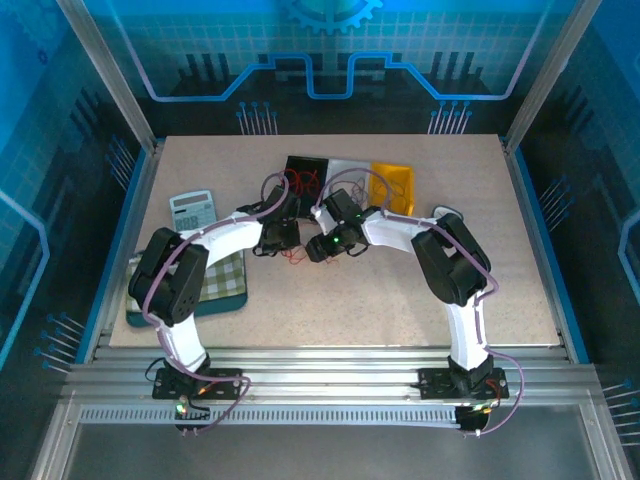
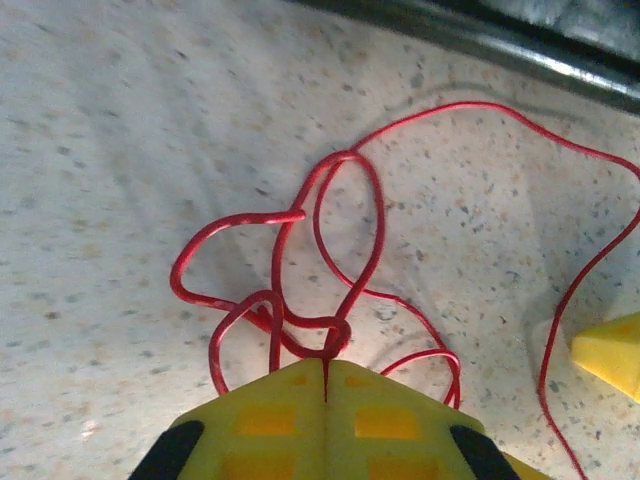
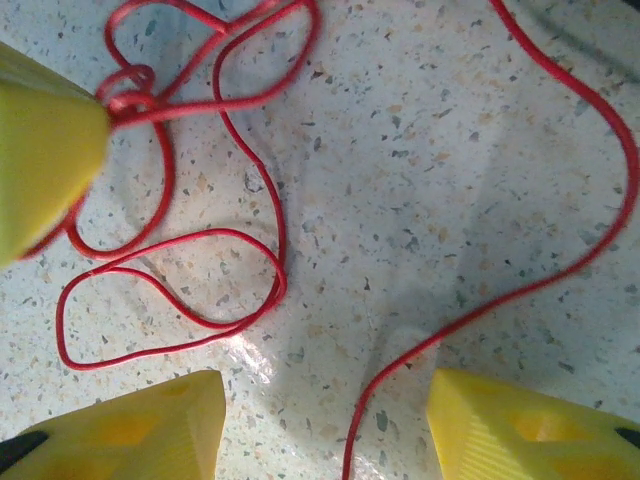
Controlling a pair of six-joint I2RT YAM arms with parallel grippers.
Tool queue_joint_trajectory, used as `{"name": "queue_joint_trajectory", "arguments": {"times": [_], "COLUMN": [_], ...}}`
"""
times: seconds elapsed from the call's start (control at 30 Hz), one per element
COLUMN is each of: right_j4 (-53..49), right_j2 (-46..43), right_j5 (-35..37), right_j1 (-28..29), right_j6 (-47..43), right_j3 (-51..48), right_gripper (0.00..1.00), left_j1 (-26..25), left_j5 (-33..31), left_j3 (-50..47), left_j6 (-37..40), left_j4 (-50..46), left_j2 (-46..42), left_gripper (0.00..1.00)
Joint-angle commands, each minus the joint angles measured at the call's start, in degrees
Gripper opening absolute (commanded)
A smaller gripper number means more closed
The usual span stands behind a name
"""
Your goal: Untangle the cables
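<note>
– Cables (image 1: 293, 256), seen from above: where do they lie?
– A thin red tangle on the speckled table (image 1: 350, 300), in the gap between the left gripper (image 1: 277, 240) and the right gripper (image 1: 322, 246). Both are low over it, just in front of the tray (image 1: 392, 178) at the back. More red wire shows in the tray's black compartment. A calculator (image 1: 192, 208) and a checked cloth (image 1: 226, 280) lie off to the left, well apart from the tangle.
– And from the left wrist?
– The left gripper (image 2: 325, 372) has its yellow fingers pressed together, tip to tip. The cables (image 2: 335, 335) are pinched right at that seam, where several red loops cross. The loops fan away from the tips over the table (image 2: 120, 120). One long strand sweeps off to the right, past a yellow fingertip (image 2: 610, 355) of the right gripper.
– From the right wrist?
– The right gripper (image 3: 328, 400) stands with its two fingers wide apart, holding nothing. One red strand of the cables (image 3: 125, 98) runs up between them, touching neither. At the upper left, the left gripper (image 3: 70, 140) clamps the knot of loops.
</note>
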Motion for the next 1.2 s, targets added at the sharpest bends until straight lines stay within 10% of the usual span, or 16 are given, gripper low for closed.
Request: {"name": "queue_joint_trajectory", "arguments": {"times": [0.0, 0.4, 0.7, 0.97, 1.17], "right_j4": [-1.67, -0.92, -0.38, 0.52, 2.12], "right_j2": [-1.39, -1.45, -3.78, -7.98, -8.51], "right_j5": [0.33, -0.22, 0.54, 1.84, 2.18], "right_j1": [-1.29, -2.96, -3.76, -4.55, -5.30], "right_j6": [1.19, 2.32, 2.69, 2.73, 3.86], "right_j3": [-1.97, -3.66, -5.74, -9.34, -10.76], "right_gripper": [0.57, 0.57, 0.56, 0.56, 0.56], "left_j1": [-0.12, 2.18, 3.31, 3.48, 2.42], "left_j5": [-9.06, -1.37, 2.60, -4.89, -5.62], "left_j3": [1.08, 4.31, 31.08, 39.86, 31.19], "left_j6": [-0.62, 1.09, 5.18, 1.60, 1.68], "left_j4": [-2.93, 4.01, 1.77, -2.41, 2.24], "left_j2": [-6.68, -12.90, 9.61, 16.37, 7.85], "left_gripper": [0.00, 0.00, 0.00, 0.60, 0.72]}}
